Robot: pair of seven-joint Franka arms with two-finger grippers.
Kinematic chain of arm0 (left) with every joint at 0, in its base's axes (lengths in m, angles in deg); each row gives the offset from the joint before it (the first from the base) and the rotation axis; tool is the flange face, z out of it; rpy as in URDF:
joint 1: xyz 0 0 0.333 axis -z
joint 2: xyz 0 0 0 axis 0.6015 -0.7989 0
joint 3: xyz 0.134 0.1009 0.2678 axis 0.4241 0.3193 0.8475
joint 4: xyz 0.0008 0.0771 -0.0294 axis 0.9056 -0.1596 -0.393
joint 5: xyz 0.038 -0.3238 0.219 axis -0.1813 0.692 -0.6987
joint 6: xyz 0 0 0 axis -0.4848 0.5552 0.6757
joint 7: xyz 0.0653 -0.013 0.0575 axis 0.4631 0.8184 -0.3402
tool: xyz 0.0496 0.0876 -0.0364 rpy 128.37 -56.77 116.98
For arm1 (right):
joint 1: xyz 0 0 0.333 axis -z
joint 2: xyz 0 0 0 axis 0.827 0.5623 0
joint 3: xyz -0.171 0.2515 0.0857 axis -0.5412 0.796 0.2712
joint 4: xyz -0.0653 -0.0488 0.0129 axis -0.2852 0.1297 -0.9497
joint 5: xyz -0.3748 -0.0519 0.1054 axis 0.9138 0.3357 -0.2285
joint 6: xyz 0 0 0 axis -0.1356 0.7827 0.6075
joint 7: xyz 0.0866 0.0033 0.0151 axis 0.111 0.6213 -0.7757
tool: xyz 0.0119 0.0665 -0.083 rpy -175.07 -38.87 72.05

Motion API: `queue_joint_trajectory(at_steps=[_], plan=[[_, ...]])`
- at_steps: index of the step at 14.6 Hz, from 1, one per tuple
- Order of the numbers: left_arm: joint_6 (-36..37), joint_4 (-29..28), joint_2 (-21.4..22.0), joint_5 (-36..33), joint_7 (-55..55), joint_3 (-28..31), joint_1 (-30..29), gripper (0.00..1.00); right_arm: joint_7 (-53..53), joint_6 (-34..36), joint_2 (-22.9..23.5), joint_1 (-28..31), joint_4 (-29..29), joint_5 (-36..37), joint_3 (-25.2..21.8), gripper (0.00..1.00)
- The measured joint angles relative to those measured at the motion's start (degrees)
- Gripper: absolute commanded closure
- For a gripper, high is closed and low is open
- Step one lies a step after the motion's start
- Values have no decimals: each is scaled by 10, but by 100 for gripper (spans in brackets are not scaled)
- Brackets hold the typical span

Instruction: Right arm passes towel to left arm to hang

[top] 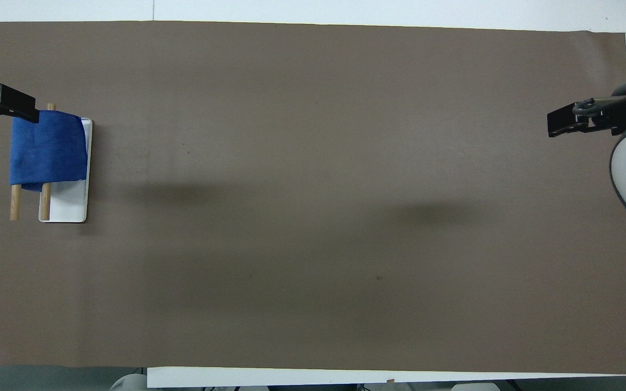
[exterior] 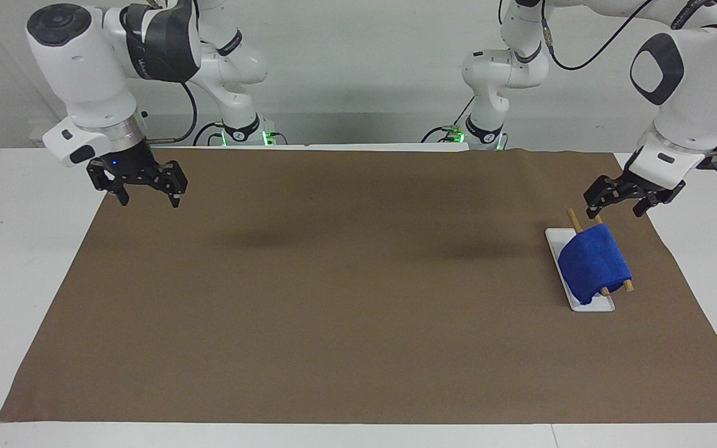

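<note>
- The towel (exterior: 595, 264) hangs over the rack's two wooden rods (exterior: 573, 218) at the left arm's end of the table (exterior: 333, 298).
- Left pincer (exterior: 615, 206) — spread open, empty — hovers above the rods' ends.
- Right pincer (exterior: 147, 196) waits open, empty, over the table's right-arm end.

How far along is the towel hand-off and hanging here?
Hanging looks done: the blue towel is draped over the wooden rack's rails. Nothing is in hand; the left gripper hovers open above the rack, and the right gripper waits open. Nothing visible remains.
</note>
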Motion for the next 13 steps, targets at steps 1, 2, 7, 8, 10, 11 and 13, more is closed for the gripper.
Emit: queue_joint_trajectory(at_steps=[1,2,7,8,10,11,13], plan=[[0,-1,0,0,0,0,3,0,0,0,0,0,0,0,0,0],[0,-1,1,0,-2,0,4,0,0,0,0,0,0,0,0,0],[0,-1,6,0,-19,3,6,0,-1,89,-2,0,1,0,0,0],[0,-1,7,0,-19,4,6,0,-4,101,-5,1,1,-2,0,0],[0,-1,7,0,-20,4,6,0,-9,107,-13,7,2,-5,-3,0],[0,-2,7,0,-20,4,6,0,-12,107,-18,15,3,-7,-4,0],[0,-2,7,0,-21,4,6,0,-25,108,-29,31,3,-20,-6,0]])
